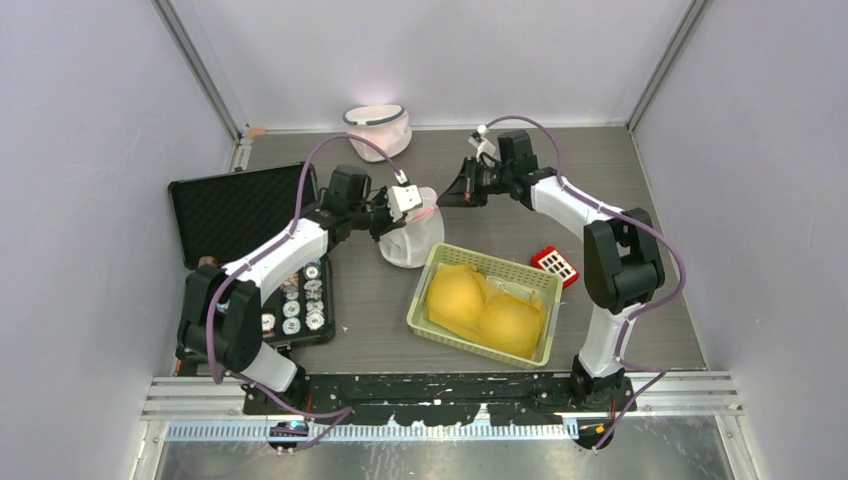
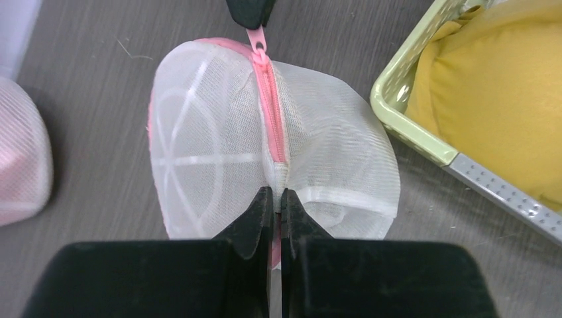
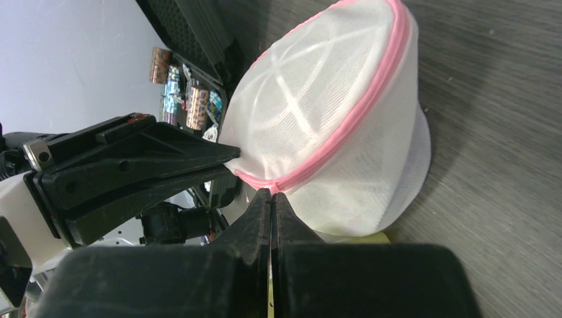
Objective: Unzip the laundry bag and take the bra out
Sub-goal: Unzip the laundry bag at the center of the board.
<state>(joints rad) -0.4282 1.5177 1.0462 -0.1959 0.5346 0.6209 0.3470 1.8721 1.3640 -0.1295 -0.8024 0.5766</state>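
The laundry bag (image 1: 412, 238), a white mesh dome with a pink zipper (image 2: 270, 106), stands on the table between both arms. The zipper runs shut over its top. My left gripper (image 2: 278, 193) is shut on the bag's seam at the near end of the zipper, also seen from above (image 1: 388, 222). My right gripper (image 3: 272, 193) is shut on the pink zipper pull (image 2: 257, 38) at the far end; from above the right gripper (image 1: 438, 202) sits at the bag's back right. The bra is hidden; nothing shows through the mesh.
A pale green basket (image 1: 425, 290) with yellow padded garments (image 1: 485, 305) stands right of the bag, almost touching it. A second mesh bag (image 1: 378, 128) sits at the back. An open black case (image 1: 240, 208) lies left. A small red object (image 1: 555, 263) lies behind the basket.
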